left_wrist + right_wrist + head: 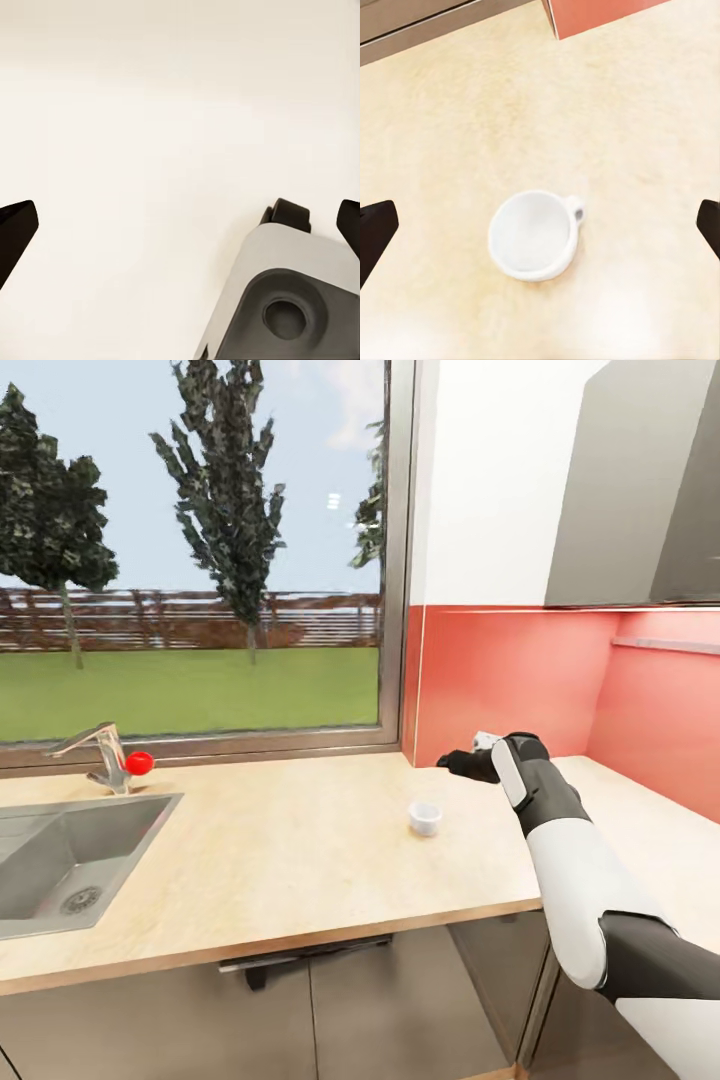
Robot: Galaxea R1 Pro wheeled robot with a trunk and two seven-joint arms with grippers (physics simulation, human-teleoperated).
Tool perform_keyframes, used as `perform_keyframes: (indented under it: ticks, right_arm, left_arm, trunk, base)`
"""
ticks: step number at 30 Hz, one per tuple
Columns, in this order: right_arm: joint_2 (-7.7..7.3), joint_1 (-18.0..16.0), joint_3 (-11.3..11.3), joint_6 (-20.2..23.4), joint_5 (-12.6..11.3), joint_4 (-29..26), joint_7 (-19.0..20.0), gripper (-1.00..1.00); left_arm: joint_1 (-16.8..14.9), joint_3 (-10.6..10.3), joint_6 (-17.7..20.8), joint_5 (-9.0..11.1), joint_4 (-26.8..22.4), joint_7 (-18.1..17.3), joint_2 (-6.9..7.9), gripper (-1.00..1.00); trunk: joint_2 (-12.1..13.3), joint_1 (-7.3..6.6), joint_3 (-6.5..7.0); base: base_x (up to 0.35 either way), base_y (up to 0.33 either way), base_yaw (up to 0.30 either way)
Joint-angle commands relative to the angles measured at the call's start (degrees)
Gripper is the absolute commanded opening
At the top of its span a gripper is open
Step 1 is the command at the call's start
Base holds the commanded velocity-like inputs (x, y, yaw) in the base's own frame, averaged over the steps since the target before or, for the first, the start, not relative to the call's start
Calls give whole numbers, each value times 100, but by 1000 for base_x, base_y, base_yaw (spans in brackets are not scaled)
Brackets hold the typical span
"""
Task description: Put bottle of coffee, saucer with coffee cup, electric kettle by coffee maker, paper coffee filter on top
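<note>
While your right tool hangs wide open and empty above the coffee cup, which stands upright at centre right of the bench, a crooked descent could clip the handle and tip it. Your left tool is also spread wide, holding nothing. You have one cup, one sink, one faucet.
</note>
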Motion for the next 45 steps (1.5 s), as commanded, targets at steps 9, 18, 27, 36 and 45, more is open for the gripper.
perform_keyframes:
  ticks: [9, 18, 27, 36, 45]
  right_arm:
    - [6, -3, -21, 17, -42, 244, -20, 100]
    - [5, -3, -21, 16, -44, 393, -13, 100]
    - [-2, -3, -21, 16, -46, 455, -4, 100]
    - [-3, -2, -21, 16, -46, 456, 4, 100]
    - [-3, -3, -21, 16, -46, 456, 4, 100]
  left_arm:
    - [-2, -49, 38, 35, -16, 21, 10, 100]
    - [-2, -49, 38, 33, -13, 21, 7, 100]
    - [-2, -49, 38, 33, -14, 21, 1, 100]
    - [-2, -49, 38, 33, -13, 21, 1, 100]
    - [-2, -49, 38, 33, -14, 21, 1, 100]
  trunk:
    - [-5, 1, -41]
    - [-125, 67, -173]
    - [-486, 264, -414]
    - [-847, 462, -658]
    - [-887, 484, -760]
  base:
    - [10, 0, 28]
    - [0, 0, 93]
    - [0, 0, 74]
    - [0, 0, -45]
    - [0, 0, -81]
